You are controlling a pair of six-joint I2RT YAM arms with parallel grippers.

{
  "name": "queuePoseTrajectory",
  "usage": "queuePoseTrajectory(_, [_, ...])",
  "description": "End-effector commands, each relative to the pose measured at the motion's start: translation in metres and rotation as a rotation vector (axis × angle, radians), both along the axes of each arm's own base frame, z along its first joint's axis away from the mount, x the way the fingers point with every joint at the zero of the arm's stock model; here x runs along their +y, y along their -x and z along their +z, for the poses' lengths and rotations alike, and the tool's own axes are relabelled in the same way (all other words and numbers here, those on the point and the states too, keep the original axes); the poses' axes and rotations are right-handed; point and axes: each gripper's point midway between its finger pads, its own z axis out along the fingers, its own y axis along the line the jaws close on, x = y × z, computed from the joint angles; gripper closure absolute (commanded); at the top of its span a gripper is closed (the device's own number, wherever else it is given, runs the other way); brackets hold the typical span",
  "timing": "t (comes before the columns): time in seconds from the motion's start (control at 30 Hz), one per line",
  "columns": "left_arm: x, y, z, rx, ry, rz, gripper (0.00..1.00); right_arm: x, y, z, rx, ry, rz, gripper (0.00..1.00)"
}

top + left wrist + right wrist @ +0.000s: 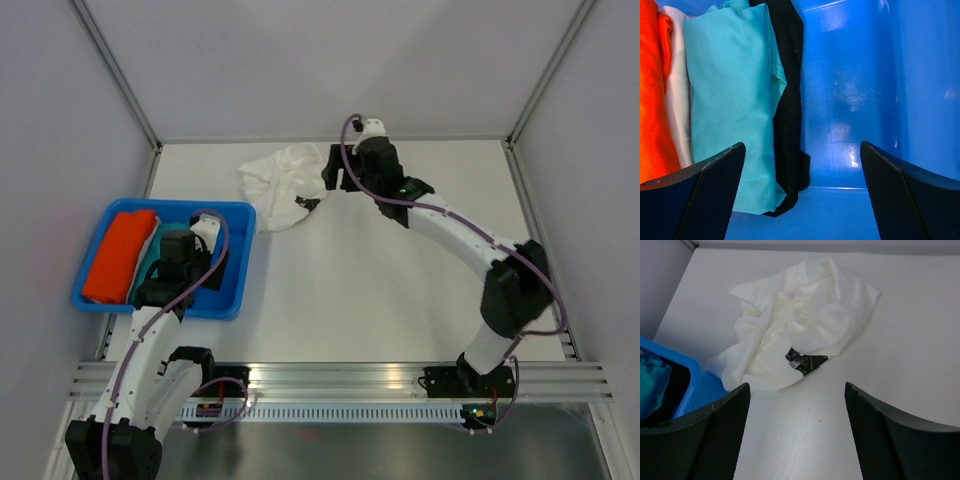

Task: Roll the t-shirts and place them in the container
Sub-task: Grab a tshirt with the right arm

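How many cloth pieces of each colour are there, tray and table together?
White: 2, crumpled tee and folded white cloth
Orange cloth: 1
Teal cloth: 1
Black cloth: 1
Total: 5

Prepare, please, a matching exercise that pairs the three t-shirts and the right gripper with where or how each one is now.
Column one:
1. white t-shirt
2. orange t-shirt
3. teal t-shirt
4. right gripper

Column two:
A. at the left side of the blue tray
B. open, above the table
C. crumpled on the table, outside the tray
D. in the tray, beside a black cloth

Pairs: 1-C, 2-A, 3-D, 4-B.
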Motion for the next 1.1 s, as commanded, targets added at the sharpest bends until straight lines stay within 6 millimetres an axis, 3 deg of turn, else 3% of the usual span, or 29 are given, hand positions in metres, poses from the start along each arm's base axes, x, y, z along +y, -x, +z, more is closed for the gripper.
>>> queuePoseTrajectory(0.0, [0.003,-0.002,-0.001,-0.009,0.002,0.03,0.0,0.047,-0.015,-0.05,0.167,0.078,0.09,0.18])
queuePoseTrajectory(0.03, [0.004,-0.002,-0.003,-0.002,-0.003,0.033,0.0,0.066,-0.028,-0.073,0.218,0.068,0.108,0.16])
queuePoseTrajectory(0.1, [0.007,0.0,-0.007,0.009,-0.016,0.043,0.0,0.078,-0.041,-0.096,0.259,0.069,0.101,0.17])
queuePoseTrajectory(0.13, [0.007,0.001,-0.009,0.015,-0.02,0.043,0.0,0.083,-0.054,-0.119,0.289,0.09,0.059,0.16])
queuePoseTrajectory(0.17, [0.009,0.002,-0.011,0.022,-0.028,0.047,0.0,0.087,-0.058,-0.133,0.31,0.1,0.04,0.16])
queuePoseTrajectory(0.2, [0.009,0.002,-0.012,0.025,-0.028,0.046,0.0,0.089,-0.061,-0.168,0.361,0.128,0.027,0.16])
queuePoseTrajectory(0.23, [0.008,0.002,-0.012,0.027,-0.026,0.041,0.0,0.101,-0.064,-0.168,0.374,0.098,0.034,0.17])
queuePoseTrajectory(0.3, [0.008,0.002,-0.015,0.034,-0.027,0.037,0.0,0.113,-0.061,-0.199,0.428,0.09,0.064,0.21])
queuePoseTrajectory(0.4, [0.008,0.003,-0.016,0.04,-0.033,0.038,0.0,0.127,-0.058,-0.209,0.44,0.064,0.082,0.39])
queuePoseTrajectory(0.43, [0.009,0.003,-0.016,0.037,-0.033,0.037,0.0,0.129,-0.057,-0.209,0.437,0.063,0.086,0.6])
queuePoseTrajectory(0.47, [0.009,0.003,-0.016,0.037,-0.033,0.039,0.0,0.13,-0.054,-0.206,0.426,0.068,0.097,0.73])
queuePoseTrajectory(0.5, [0.009,0.003,-0.016,0.035,-0.034,0.038,0.0,0.13,-0.055,-0.185,0.391,0.053,0.104,0.82])
queuePoseTrajectory(0.53, [0.008,0.003,-0.015,0.033,-0.032,0.036,0.0,0.127,-0.049,-0.184,0.381,0.054,0.113,1.0])
queuePoseTrajectory(0.57, [0.008,0.004,-0.016,0.036,-0.031,0.031,0.0,0.125,-0.046,-0.173,0.356,0.052,0.123,1.0])
queuePoseTrajectory(0.6, [0.008,0.004,-0.017,0.037,-0.032,0.029,0.0,0.123,-0.044,-0.132,0.283,0.03,0.143,1.0])
queuePoseTrajectory(0.63, [0.007,0.004,-0.017,0.037,-0.03,0.027,0.0,0.119,-0.035,-0.128,0.261,0.038,0.16,1.0])
queuePoseTrajectory(0.67, [0.008,0.004,-0.017,0.038,-0.033,0.027,0.0,0.115,-0.031,-0.11,0.222,0.036,0.173,1.0])
queuePoseTrajectory(0.7, [0.007,0.004,-0.019,0.044,-0.032,0.026,0.0,0.107,-0.025,-0.058,0.118,0.024,0.196,1.0])
queuePoseTrajectory(0.77, [0.007,0.004,-0.018,0.043,-0.031,0.027,0.0,0.099,-0.006,-0.025,0.051,0.027,0.268,1.0])
queuePoseTrajectory(0.8, [0.007,0.004,-0.018,0.043,-0.032,0.026,0.0,0.09,0.007,0.023,-0.037,0.012,0.298,1.0])
queuePoseTrajectory(0.87, [0.006,0.003,-0.018,0.041,-0.028,0.02,0.0,0.081,0.03,0.058,-0.104,0.048,0.383,1.0])
queuePoseTrajectory(0.9, [0.005,0.003,-0.017,0.041,-0.026,0.015,0.0,0.071,0.047,0.09,-0.162,0.046,0.416,1.0])
queuePoseTrajectory(0.97, [0.004,0.002,-0.016,0.037,-0.021,0.011,0.0,0.056,0.066,0.126,-0.234,0.036,0.428,1.0])
queuePoseTrajectory(1.07, [0.002,0.001,-0.014,0.031,-0.012,0.0,0.0,0.051,0.084,0.142,-0.244,0.028,0.478,1.0])
